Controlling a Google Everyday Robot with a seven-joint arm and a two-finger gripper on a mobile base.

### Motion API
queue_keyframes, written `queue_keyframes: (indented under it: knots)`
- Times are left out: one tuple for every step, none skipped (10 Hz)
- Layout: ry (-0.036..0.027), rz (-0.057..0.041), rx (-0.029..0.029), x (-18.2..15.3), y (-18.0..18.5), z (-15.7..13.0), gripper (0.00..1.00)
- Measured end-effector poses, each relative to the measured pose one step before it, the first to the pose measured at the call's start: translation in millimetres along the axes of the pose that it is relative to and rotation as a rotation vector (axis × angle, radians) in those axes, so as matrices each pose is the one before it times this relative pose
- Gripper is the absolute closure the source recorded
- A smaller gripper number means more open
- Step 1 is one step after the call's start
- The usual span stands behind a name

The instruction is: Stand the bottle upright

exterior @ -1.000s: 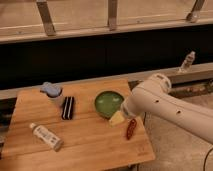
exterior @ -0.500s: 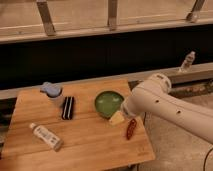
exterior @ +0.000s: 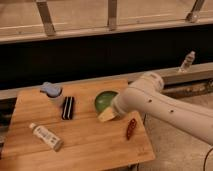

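The bottle (exterior: 45, 136), small, slim and white with a pale label, lies on its side near the front left of the wooden table (exterior: 90, 145). My white arm (exterior: 150, 102) reaches in from the right and ends over the table's right half, beside the green bowl (exterior: 104, 100). The gripper is hidden behind the arm's end, far to the right of the bottle and not touching it. It holds nothing that I can see.
A black block (exterior: 67, 107) and a white cup with a blue lid (exterior: 52, 92) stand behind the bottle. A yellow piece (exterior: 106, 116) is on my arm's end and a reddish-brown item (exterior: 131, 128) lies near the right edge. A clear bottle (exterior: 186, 61) stands on the far ledge.
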State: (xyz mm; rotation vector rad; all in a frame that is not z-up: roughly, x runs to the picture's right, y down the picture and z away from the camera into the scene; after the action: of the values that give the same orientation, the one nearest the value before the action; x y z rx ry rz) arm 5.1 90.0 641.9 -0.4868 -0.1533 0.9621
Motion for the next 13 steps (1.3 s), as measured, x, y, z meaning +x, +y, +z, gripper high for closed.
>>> queue_keyframes:
  knots:
    - [-0.01415, -0.02574, -0.01755, -15.66, 18.02, 4.6, 0.2]
    - [-0.02095, -0.04056, -0.02795, -21.76, 26.09, 7.05, 0.2]
    - [-0.01242, -0.04376, -0.02332, -17.65, 21.74, 6.27, 0.2]
    - [-0.00603, -0.02502, -0.02034, -10.6, 15.15, 4.2, 0.2]
    - [-0.00236, -0.01216, -0.00022, -3.54, 3.08, 1.44, 0.2]
    - [-0.00006, 0.00276, 0.00103, 0.75, -0.94, -0.57, 0.2]
    - [0.00038, -0.0021, -0.00263, -0.8, 1.5, 0.58, 0.2]
    - [-0.00027, 0.00041, 0.00141, 0.26, -0.7, -0.22, 0.2]
    - [0.00018, -0.00045, -0.00106, -0.21, 0.52, 0.23, 0.2]
    - [0.00228, 0.00314, 0.00128, 1.3, -1.14, -0.16, 0.2]
    - [0.00786, 0.00239, -0.00039, 1.13, -2.28, 0.97, 0.2]
    - [0.0064, -0.02529, -0.00177, -5.29, -0.06, 4.76, 0.2]
    - [-0.00321, -0.03121, -0.00613, -10.71, 4.63, 4.24, 0.2]
